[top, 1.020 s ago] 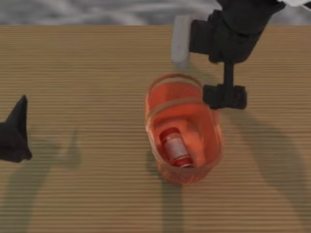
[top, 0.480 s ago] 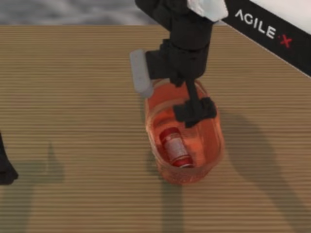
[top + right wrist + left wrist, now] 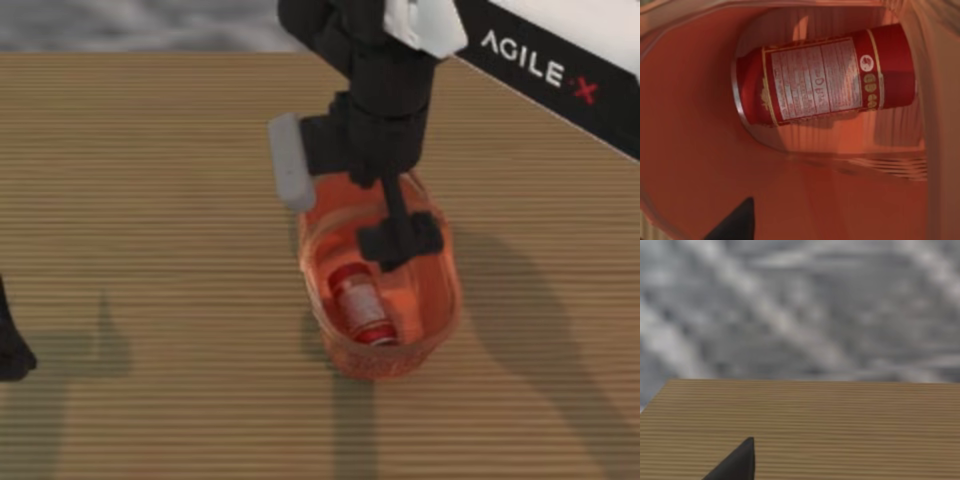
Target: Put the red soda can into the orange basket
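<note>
The red soda can (image 3: pixel 360 305) lies on its side on the floor of the orange basket (image 3: pixel 385 362), nearer the basket's front end. My right gripper (image 3: pixel 400 242) hangs over the basket's middle, just behind the can and where the handle crosses; it is open and holds nothing. In the right wrist view the can (image 3: pixel 825 75) lies in the upper middle of the picture against the basket's orange floor (image 3: pixel 700 150), and one dark fingertip (image 3: pixel 740 222) shows apart from it. My left gripper (image 3: pixel 12 355) is parked at the table's left edge, open and empty.
The wooden table (image 3: pixel 150 200) carries only the basket. The right arm's black wrist and white link (image 3: pixel 290 160) cover the basket's rear rim. The left wrist view shows bare table (image 3: pixel 840 430) and its far edge against a grey background.
My right arm swung from the back right to above the basket and has sunk slightly toward it. The left arm drew back to the table's left edge. The can and basket stayed put.
</note>
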{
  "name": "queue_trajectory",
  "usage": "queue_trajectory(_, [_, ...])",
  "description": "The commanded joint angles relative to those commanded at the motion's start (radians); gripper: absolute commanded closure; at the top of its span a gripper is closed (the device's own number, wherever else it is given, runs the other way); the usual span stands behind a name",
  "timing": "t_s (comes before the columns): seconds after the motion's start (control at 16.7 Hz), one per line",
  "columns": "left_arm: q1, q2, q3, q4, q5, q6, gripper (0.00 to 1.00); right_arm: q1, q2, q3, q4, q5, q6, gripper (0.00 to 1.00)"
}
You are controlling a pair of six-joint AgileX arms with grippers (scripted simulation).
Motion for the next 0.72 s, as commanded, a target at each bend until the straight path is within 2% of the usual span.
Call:
queue_trajectory(0.36, [0.000,0.000,0.000,0.000,0.000,0.000,0.00,0.001,-0.008,-0.042,0.037,0.000,0.001,0.00])
queue_trajectory(0.72, [0.000,0.000,0.000,0.000,0.000,0.000,0.00,0.001,-0.008,-0.042,0.037,0.000,0.001,0.45])
